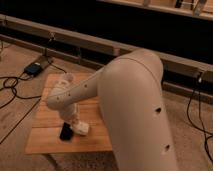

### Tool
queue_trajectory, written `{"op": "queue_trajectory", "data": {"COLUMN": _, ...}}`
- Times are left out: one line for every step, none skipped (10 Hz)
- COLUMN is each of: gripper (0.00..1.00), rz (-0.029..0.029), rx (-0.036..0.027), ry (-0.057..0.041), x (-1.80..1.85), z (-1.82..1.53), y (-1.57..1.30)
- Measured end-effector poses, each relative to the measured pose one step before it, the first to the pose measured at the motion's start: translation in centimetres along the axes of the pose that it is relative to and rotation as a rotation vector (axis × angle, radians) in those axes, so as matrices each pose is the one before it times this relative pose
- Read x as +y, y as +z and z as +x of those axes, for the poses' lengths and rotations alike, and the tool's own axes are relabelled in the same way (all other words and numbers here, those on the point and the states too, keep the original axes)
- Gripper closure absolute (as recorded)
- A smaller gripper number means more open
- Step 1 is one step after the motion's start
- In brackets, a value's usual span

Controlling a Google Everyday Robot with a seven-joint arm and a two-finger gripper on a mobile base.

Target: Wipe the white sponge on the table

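Sponge [82, 128]: a small off-white block, soft-edged and plain, held over the near half of the table [45, 117], just right of a flat black slab [65, 133]; whether the two are touching cannot be told. Table: a low rectangle with a light-brown plank top. Tool [76, 123]: reaching down at the sponge's left upper edge, fully closed and gripping it above the wood. A smooth, rounded white arm [135, 100] is filling the right foreground. A white bar [65, 79] is lying at the far edge. A dark box [34, 68] with cables [15, 85] is sitting on the floor, far left.
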Motion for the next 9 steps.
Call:
{"op": "queue_trajectory", "data": {"gripper": 1.0, "rz": 0.00276, "rx": 0.01503, "ry": 0.01778, "x": -0.802, "z": 0.788, "y": 0.443}}
{"op": "queue_trajectory", "data": {"gripper": 1.0, "rz": 0.00229, "rx": 0.01456, "ry": 0.0186, "x": -0.799, "z": 0.663, "y": 0.475}}
{"op": "queue_trajectory", "data": {"gripper": 1.0, "rz": 0.00117, "rx": 0.01173, "ry": 0.02365, "x": -0.985, "z": 0.379, "y": 0.515}}
{"op": "queue_trajectory", "data": {"gripper": 1.0, "rz": 0.00109, "rx": 0.00746, "ry": 0.02314, "x": -0.952, "z": 0.101, "y": 0.365}}
{"op": "queue_trajectory", "data": {"gripper": 1.0, "rz": 0.00633, "rx": 0.00983, "ry": 0.03752, "x": -1.687, "z": -0.12, "y": 0.509}}
{"op": "queue_trajectory", "data": {"gripper": 1.0, "rz": 0.00461, "rx": 0.00456, "ry": 0.02399, "x": -1.074, "z": -0.29, "y": 0.264}}
{"op": "queue_trajectory", "data": {"gripper": 1.0, "rz": 0.00681, "rx": 0.00109, "ry": 0.02927, "x": -1.336, "z": -0.656, "y": 0.239}}
{"op": "queue_trajectory", "data": {"gripper": 1.0, "rz": 0.00794, "rx": -0.00207, "ry": 0.01312, "x": -0.992, "z": -0.82, "y": 0.119}}
{"op": "queue_trajectory", "data": {"gripper": 1.0, "rz": 0.01087, "rx": -0.00553, "ry": 0.00509, "x": -0.812, "z": -1.126, "y": 0.047}}
